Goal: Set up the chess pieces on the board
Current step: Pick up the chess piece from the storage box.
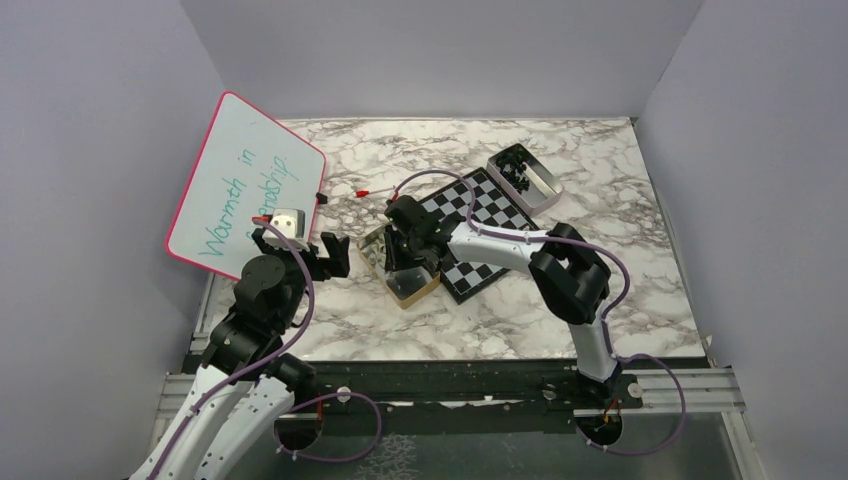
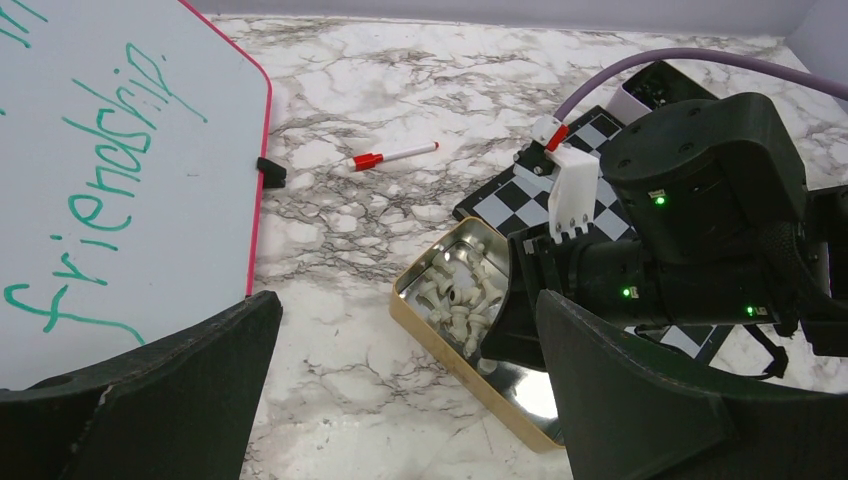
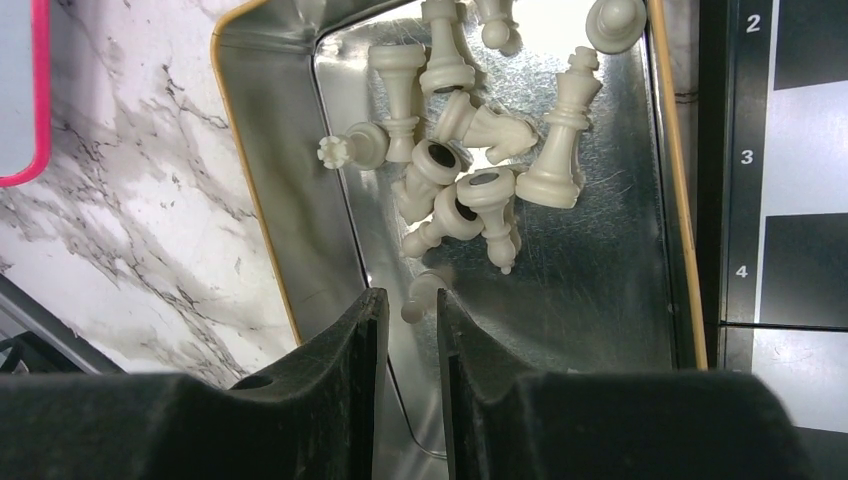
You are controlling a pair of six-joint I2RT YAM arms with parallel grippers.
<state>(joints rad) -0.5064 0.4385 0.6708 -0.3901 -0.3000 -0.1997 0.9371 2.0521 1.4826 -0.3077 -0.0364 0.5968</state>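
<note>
Fetching a piece: right hand (image 3: 410, 303) is about to clamp a pale pawn (image 3: 427, 288) in the tin (image 3: 268, 130); next, place it on the board (image 3: 790, 270).

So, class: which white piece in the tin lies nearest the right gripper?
The blurred pawn, apart from the heap, between the fingertips of the right gripper.

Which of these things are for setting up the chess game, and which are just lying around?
For the job: chessboard; pale pieces in the gold-rimmed tin; dark pieces in the far tin; pale pawn between the right gripper fingers.
Just lying about: pink-framed whiteboard; red-capped marker.
</note>
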